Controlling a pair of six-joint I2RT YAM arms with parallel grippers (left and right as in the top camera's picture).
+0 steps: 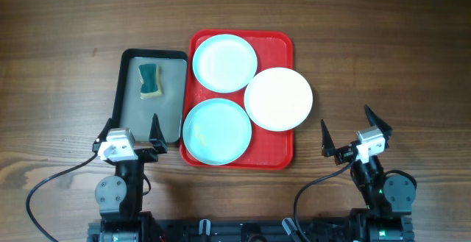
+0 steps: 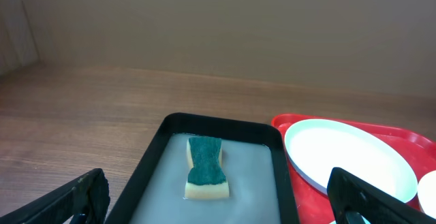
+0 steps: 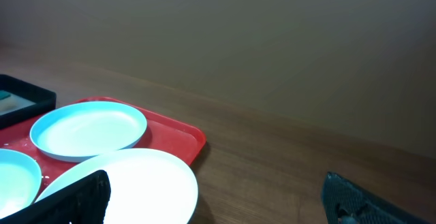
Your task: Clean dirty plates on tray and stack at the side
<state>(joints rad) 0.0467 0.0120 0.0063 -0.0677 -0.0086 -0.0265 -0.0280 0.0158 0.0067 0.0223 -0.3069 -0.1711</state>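
The red tray (image 1: 280, 47) holds three plates: a mint-aqua plate (image 1: 224, 62) at the back, a second mint-aqua plate (image 1: 217, 130) at the front, and a white plate (image 1: 278, 98) overhanging the tray's right rim. My left gripper (image 1: 125, 133) is open and empty, near the front of the grey tray. My right gripper (image 1: 353, 130) is open and empty, right of the red tray. The left wrist view shows the back plate (image 2: 347, 159). The right wrist view shows the white plate (image 3: 146, 183), the back plate (image 3: 88, 129) and the tray (image 3: 180, 139).
A black-rimmed grey tray (image 1: 173, 87) lies left of the red tray with a green-topped yellow sponge (image 1: 150, 80) in it, also in the left wrist view (image 2: 206, 169). Bare wooden table (image 1: 383, 58) lies to the right.
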